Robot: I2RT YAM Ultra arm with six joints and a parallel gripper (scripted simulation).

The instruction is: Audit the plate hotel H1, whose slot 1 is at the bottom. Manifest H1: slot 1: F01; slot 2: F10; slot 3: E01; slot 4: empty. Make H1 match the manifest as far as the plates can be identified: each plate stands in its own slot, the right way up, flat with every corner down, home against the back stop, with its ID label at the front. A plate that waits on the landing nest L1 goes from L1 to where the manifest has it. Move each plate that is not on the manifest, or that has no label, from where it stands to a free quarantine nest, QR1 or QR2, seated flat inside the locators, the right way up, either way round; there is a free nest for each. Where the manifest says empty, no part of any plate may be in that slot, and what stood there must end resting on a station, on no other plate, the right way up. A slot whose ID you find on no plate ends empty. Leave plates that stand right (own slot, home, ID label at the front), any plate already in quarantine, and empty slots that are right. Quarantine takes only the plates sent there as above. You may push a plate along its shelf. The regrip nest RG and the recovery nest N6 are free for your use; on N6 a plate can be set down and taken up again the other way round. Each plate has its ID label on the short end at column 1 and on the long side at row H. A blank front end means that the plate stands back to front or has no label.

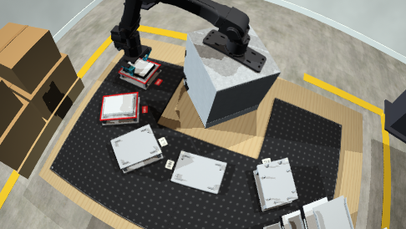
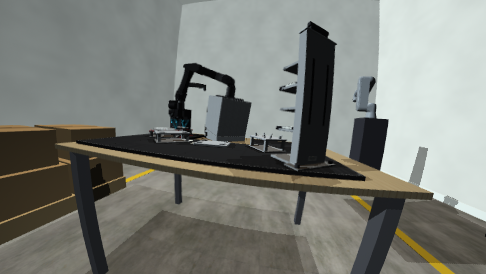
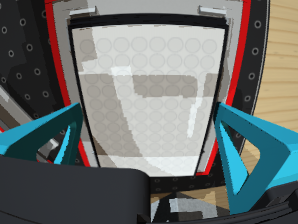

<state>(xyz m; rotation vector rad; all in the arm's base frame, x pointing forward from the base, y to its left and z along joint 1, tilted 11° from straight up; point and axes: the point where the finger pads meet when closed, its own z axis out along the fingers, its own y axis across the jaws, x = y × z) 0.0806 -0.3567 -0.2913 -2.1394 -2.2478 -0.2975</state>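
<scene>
The gripper (image 3: 149,145) stands closed, its blue fingers on either side of a white plate (image 3: 143,96) and gripping it. The plate lies flat in a red-edged nest (image 1: 139,72) right under the gripper. Just beside it, nearer the table's front, a second red-edged nest (image 1: 119,108) holds another plate. To the gripper's right rises the arm's grey pedestal block (image 1: 227,79). The tall plate rack (image 2: 312,95) stands well apart.

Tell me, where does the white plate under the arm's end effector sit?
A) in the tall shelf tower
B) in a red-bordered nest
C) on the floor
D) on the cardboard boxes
B: the plate lies inside a red-rimmed nest, with the end effector gripping it.
</scene>
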